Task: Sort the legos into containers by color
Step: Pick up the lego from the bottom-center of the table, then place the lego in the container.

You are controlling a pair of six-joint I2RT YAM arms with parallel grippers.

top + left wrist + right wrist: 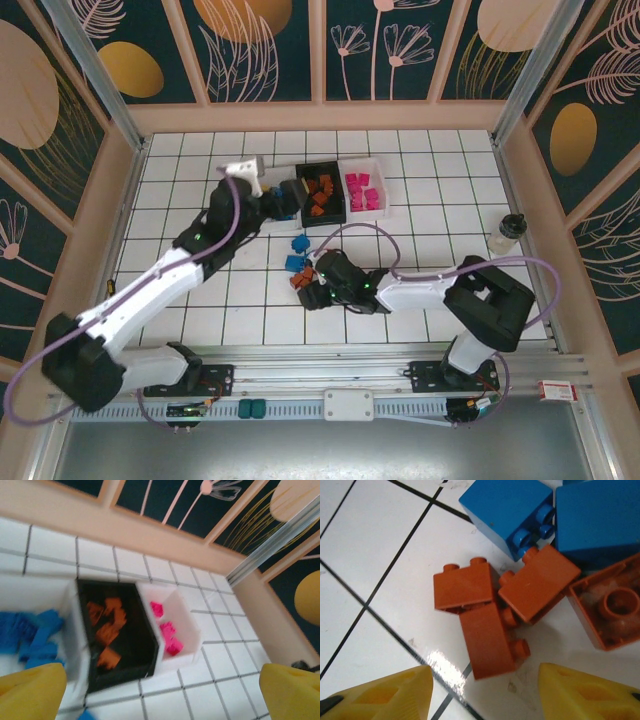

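No text, number or brand is readable. A small red-and-white label point(556, 390) on the rail point(300, 360) is too small to read.

colours sorted side by side

we see our left tool point(162, 692) spread wide, yellow fingertips point(35, 690) at the lower corners. on the counter point(235, 665) the containers point(120, 675) stand joined: blue legos point(30, 635) in the left white one, orange legos point(107, 630) in the black, pink legos point(167, 632) in the right.

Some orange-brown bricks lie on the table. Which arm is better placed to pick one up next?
Probably the right. The right gripper hangs open just above the orange-brown bricks, one finger on each side. The left gripper, open and empty, is over the containers.
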